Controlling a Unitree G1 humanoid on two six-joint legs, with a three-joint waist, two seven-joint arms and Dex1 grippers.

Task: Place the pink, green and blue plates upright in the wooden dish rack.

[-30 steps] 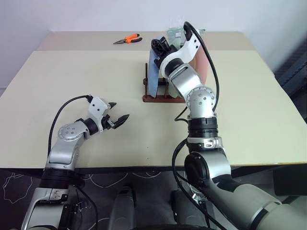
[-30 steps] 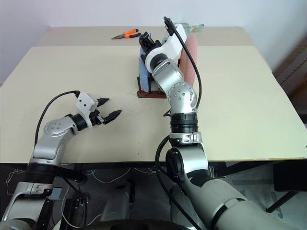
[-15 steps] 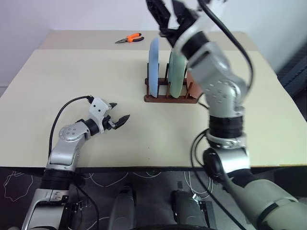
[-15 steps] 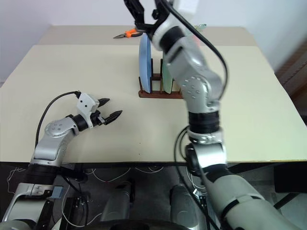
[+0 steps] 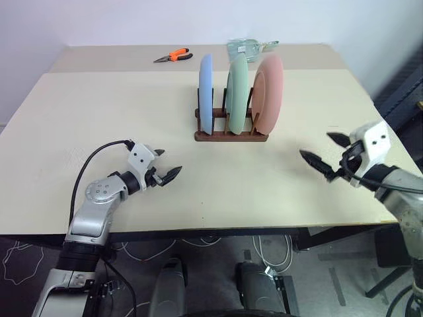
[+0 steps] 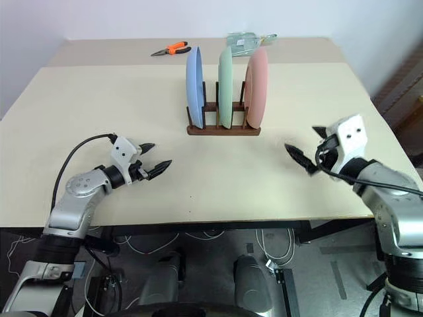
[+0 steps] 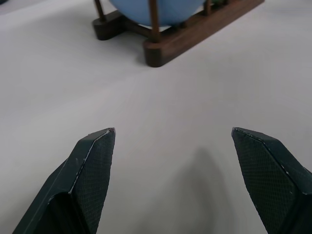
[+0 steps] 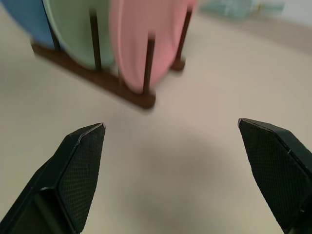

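A dark wooden dish rack [image 5: 230, 135] stands mid-table with three plates upright between its pegs: the blue plate [image 5: 206, 93] on the left, the green plate [image 5: 237, 95] in the middle, the pink plate [image 5: 268, 94] on the right. My left gripper [image 5: 167, 172] hovers open and empty over the front left of the table, well short of the rack. To the right of the rack, near the table's right edge, my right gripper [image 5: 325, 154] is open and holds nothing. Its wrist view faces the pink plate [image 8: 141, 36] and green plate [image 8: 78, 29].
Orange-handled pliers [image 5: 172, 56] lie at the back of the cream table [image 5: 119, 119]. A clear greenish packet [image 5: 246, 46] lies behind the rack. A black cable runs along my left arm.
My right arm has swung away from above the rack, down and to the right, and its gripper has opened. All three plates now stand free in the rack. The left gripper barely moved.
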